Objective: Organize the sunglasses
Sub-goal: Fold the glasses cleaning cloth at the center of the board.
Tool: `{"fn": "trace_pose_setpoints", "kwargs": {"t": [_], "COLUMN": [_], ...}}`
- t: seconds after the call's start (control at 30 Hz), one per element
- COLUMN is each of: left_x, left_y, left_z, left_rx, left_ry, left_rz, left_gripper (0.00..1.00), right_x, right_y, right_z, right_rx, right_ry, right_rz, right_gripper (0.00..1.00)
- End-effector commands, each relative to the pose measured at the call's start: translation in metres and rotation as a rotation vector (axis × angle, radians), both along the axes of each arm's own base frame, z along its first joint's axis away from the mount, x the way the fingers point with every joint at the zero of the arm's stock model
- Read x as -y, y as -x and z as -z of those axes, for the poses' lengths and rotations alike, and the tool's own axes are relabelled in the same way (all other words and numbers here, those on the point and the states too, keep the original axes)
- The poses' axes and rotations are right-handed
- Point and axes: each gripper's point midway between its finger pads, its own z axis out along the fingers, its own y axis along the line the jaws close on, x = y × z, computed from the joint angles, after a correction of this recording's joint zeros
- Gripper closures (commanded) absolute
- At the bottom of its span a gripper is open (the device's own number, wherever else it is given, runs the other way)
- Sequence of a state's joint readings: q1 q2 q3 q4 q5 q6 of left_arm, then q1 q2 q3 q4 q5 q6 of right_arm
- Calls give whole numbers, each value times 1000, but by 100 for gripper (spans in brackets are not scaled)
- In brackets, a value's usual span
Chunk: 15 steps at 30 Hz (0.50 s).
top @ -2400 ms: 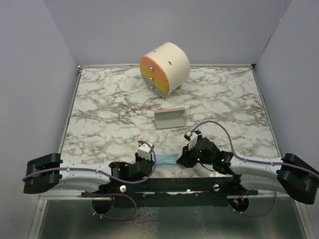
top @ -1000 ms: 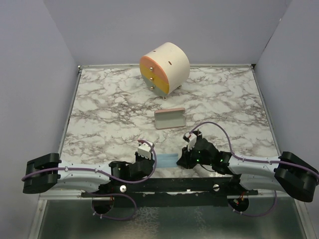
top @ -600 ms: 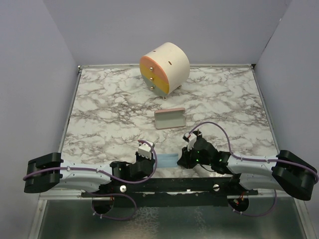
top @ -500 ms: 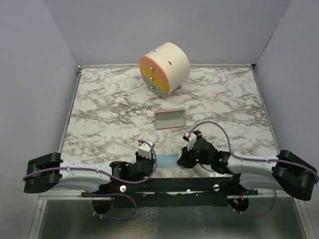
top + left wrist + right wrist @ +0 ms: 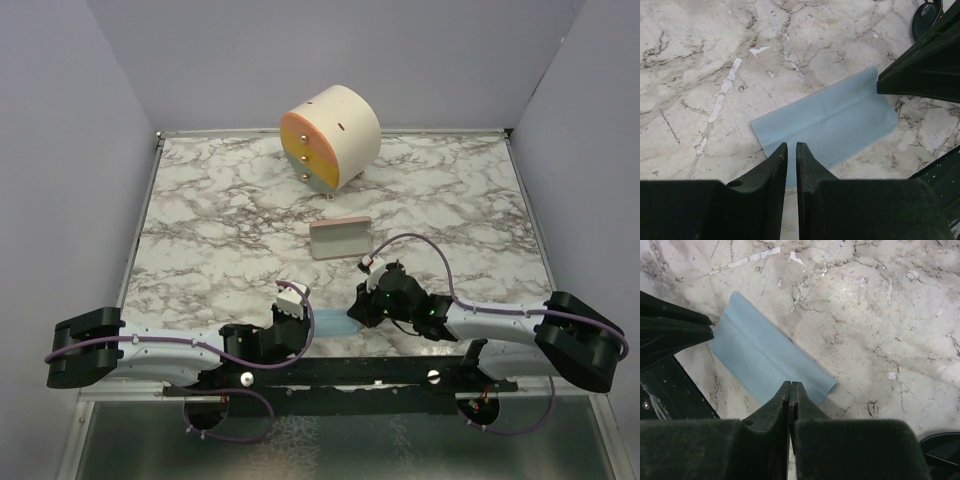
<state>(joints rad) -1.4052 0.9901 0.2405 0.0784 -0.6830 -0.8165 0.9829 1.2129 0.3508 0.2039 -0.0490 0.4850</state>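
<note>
The left gripper (image 5: pixel 791 145) hangs low over the near edge of the light blue cloth (image 5: pixel 830 125); its fingers are drawn almost together, with only a thin slit between them, and whether they pinch the fabric cannot be told; the cloth lies flat on the marble table (image 5: pixel 220 220) with one lengthwise crease, between the two arms; the right gripper (image 5: pixel 790 383) comes in from the other side, its fingers pressed tight together with the tips above the cloth's edge; the sunglasses (image 5: pixel 921 22) lie on the marble just past the cloth's right end, close by the right gripper's dark body, and only one round black lens shows; in the right wrist view that lens sits at the lower right corner, apart from the cloth; farther back, mid-table, stands the pink case (image 5: pixel 340 240); beyond it, at the far edge, a round cream drawer unit (image 5: pixel 330 135).
</note>
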Motion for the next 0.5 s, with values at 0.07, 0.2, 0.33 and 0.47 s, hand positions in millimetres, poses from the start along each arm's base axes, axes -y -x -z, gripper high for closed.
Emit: {"fn": "trace_pose_setpoints", "kwargs": {"t": [0.07, 0.2, 0.33, 0.47], "left_x": [1, -1, -2, -4], "left_y": [-1, -1, -1, 0], "left_z": [-1, 0, 0, 3], "left_rx": [13, 10, 10, 5], "left_ry": [14, 14, 21, 10], "left_rz": [-7, -10, -10, -11], "left_gripper": [84, 84, 83, 83], "right_x": [-11, -9, -6, -1], "right_y": [-10, -3, 6, 12], "right_z": [2, 8, 10, 12], "right_rx": [27, 1, -23, -44], "right_ry": [11, 14, -3, -8], "right_rz": [1, -25, -35, -33], "right_gripper": [99, 99, 99, 99]}}
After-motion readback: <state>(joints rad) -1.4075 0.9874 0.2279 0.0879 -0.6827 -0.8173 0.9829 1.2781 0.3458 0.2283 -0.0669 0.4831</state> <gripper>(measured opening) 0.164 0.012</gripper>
